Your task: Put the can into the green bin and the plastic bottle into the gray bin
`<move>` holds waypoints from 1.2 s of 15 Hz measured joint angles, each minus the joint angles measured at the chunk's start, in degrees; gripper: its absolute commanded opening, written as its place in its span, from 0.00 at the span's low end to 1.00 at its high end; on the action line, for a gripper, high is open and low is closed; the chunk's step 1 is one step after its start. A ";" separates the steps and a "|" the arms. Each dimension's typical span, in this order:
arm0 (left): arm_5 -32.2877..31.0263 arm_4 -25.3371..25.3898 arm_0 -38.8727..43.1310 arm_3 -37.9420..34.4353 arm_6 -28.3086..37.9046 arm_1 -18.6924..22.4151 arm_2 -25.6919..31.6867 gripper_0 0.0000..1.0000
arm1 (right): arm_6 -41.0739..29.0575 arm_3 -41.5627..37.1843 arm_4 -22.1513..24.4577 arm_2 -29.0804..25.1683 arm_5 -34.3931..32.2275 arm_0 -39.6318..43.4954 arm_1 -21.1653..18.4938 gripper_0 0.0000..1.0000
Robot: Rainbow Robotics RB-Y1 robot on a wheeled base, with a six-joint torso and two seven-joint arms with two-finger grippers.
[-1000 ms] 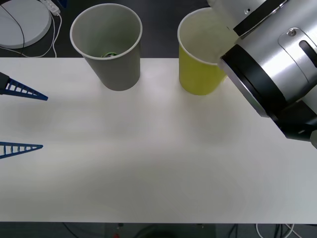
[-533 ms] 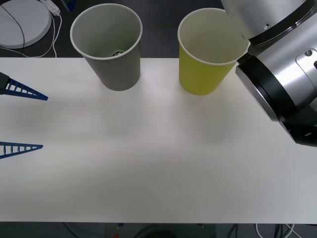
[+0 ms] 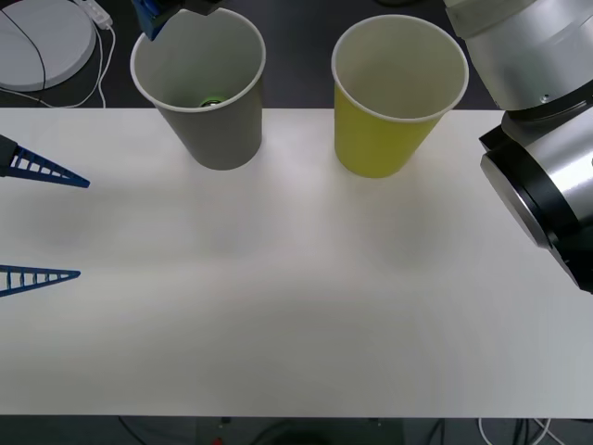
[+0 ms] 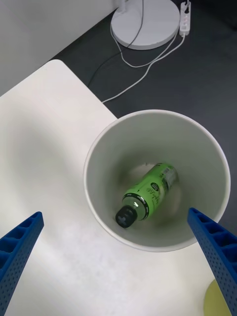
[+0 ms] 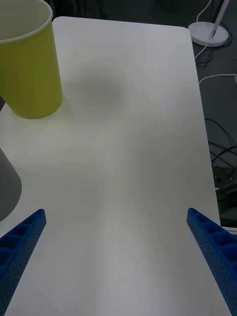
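**Already in the gray cup: the bottle lay on its side**

The plastic bottle lay on its side at the bottom of the gray bin, black cap pointing toward the cup wall; the right wrist view looked straight down into the cup and showed its label plainly, while the front view offered just a green glimpse past the rim. The right gripper hung above the gray bin, fingers spread wide and empty. The green bin stood beside the gray one at the far edge of the white table, its white inside bare as far as the front view reached. The left gripper waited over the table's left side, splayed apart, holding nothing.
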 measured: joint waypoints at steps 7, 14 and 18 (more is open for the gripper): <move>0.00 0.00 0.00 0.00 0.00 0.00 0.00 1.00 | 2.62 -14.42 -3.67 0.00 -0.62 9.20 -4.96 1.00; 0.00 0.00 0.00 0.00 0.00 0.00 0.00 1.00 | 8.44 -26.29 -8.42 -1.64 -0.62 19.08 -10.13 1.00; 0.00 0.00 0.00 0.00 0.00 0.00 0.00 1.00 | 10.78 -32.31 -14.71 -2.37 0.78 24.47 -15.11 1.00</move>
